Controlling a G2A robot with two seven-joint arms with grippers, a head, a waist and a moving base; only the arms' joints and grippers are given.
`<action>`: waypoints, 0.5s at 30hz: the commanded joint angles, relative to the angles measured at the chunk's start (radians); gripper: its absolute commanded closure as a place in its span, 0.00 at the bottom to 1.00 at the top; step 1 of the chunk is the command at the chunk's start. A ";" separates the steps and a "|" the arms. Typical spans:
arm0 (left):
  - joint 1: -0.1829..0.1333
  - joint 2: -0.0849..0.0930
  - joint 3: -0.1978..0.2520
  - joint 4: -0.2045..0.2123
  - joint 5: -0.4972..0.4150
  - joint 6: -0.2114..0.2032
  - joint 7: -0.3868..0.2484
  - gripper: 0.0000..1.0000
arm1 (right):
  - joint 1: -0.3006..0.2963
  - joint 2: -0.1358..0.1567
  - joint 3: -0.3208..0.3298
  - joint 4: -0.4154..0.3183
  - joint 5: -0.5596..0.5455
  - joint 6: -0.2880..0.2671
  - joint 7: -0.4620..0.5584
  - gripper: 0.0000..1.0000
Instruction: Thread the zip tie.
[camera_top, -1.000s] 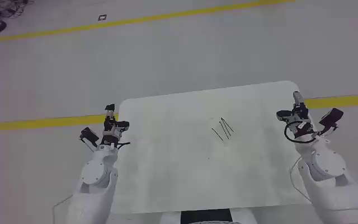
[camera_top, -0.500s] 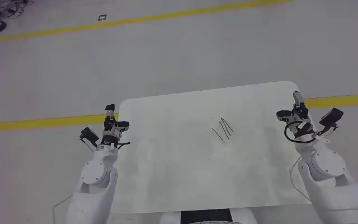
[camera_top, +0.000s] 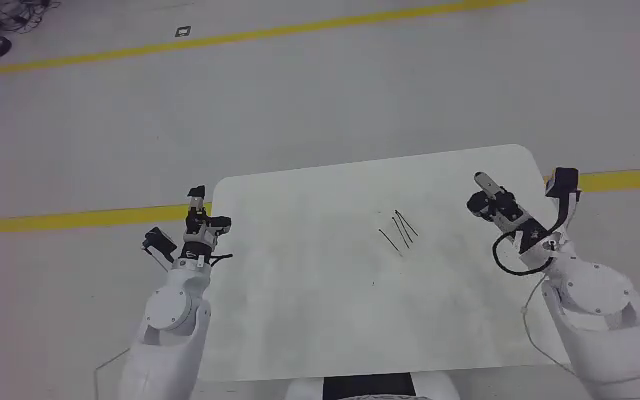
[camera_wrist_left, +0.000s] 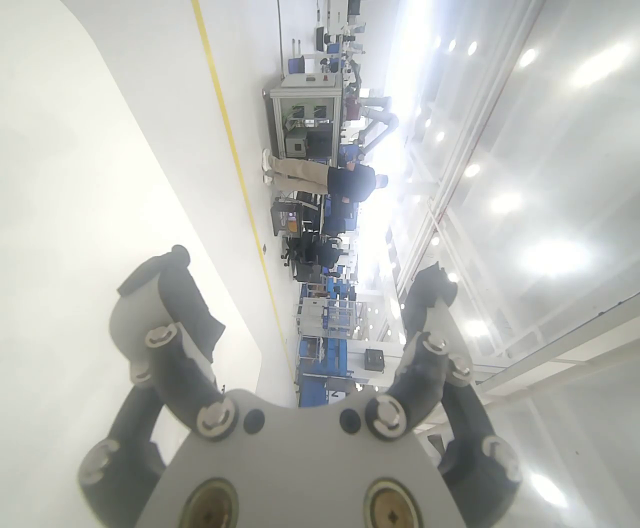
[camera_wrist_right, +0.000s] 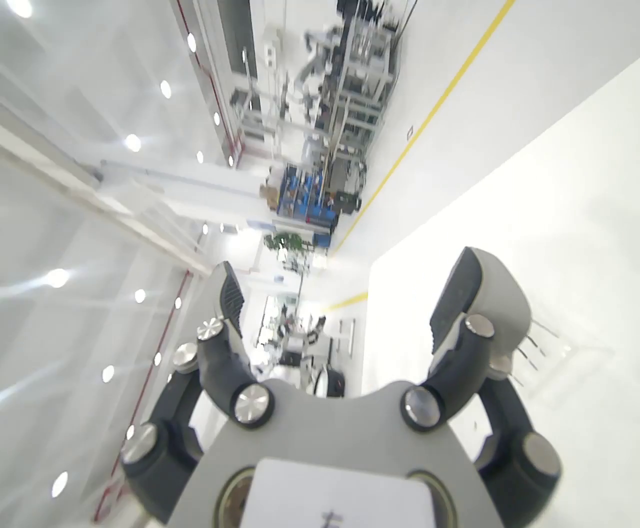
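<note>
Four thin black zip ties (camera_top: 400, 230) lie side by side on the white table (camera_top: 300, 310), right of its middle. They also peek out beside one finger in the right wrist view as zip ties (camera_wrist_right: 531, 346). My right gripper (camera_top: 484, 187) hangs over the table's right part, a short way right of the ties, open and holding nothing; the right wrist view shows this gripper (camera_wrist_right: 350, 290) with its jaws spread. My left gripper (camera_top: 196, 198) sits at the table's left edge, far from the ties, and its own view shows the gripper (camera_wrist_left: 300, 282) open and empty.
The table (camera_wrist_right: 575, 200) has a rounded far corner near the right arm. A yellow floor line (camera_top: 90, 218) runs past the table on both sides. Open tabletop (camera_top: 290, 250) lies between the left gripper and the ties.
The right arm has swung inward from the table's right edge to over the tabletop, closer to the zip ties. The left arm has stayed still.
</note>
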 joint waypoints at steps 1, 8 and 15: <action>0.000 0.000 0.000 0.000 0.000 0.000 0.000 0.00 | 0.013 0.011 -0.016 -0.008 -0.125 -0.068 0.150 0.00; 0.000 0.000 0.000 0.000 0.000 0.000 0.000 0.00 | 0.014 0.015 -0.024 -0.008 -0.173 -0.110 0.191 0.00; 0.000 0.000 0.000 0.000 0.000 0.000 0.000 0.00 | 0.014 0.015 -0.024 -0.008 -0.173 -0.110 0.191 0.00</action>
